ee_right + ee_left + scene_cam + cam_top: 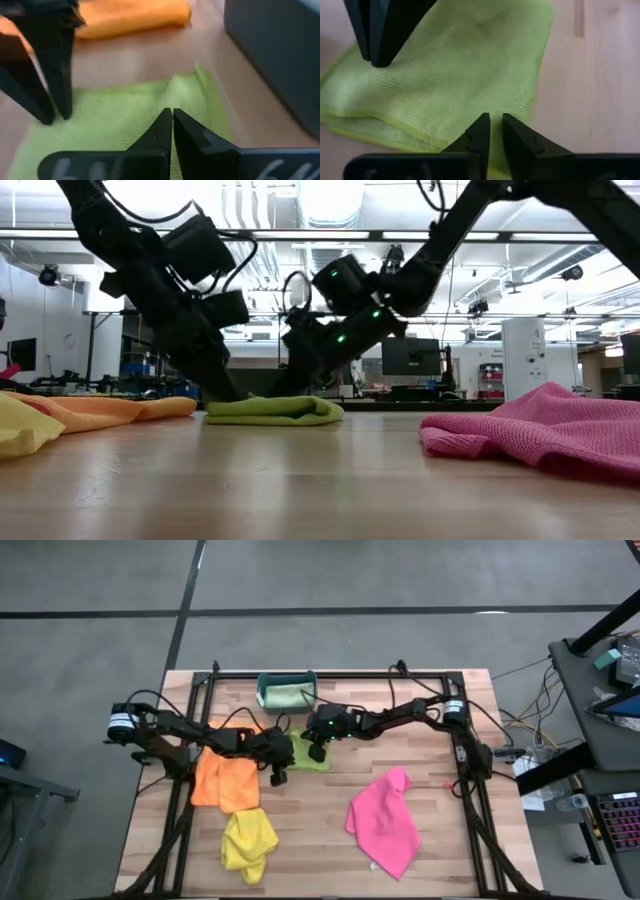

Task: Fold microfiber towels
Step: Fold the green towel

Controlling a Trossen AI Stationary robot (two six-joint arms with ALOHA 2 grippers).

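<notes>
both hands are meeting over the lime green towel (312, 753), which is lying folded flat on the wooden counter (440, 840) just in front of the teal bin (286, 690). the left hand (492, 131) is sitting at the towel's near edge with its fingers narrowed to a slim gap, and whether cloth is caught between them is hard to tell. the right hand (172, 125) is pressing down on the same towel with fingers fully together. the orange towel (224, 780) is lying beside the lime one under the left arm, the yellow towel (249, 844) is lying crumpled nearer the front edge, and the pink towel (385, 820) is lying spread well apart on the right. a pale mint green towel (287, 695) is sitting inside the bin
</notes>
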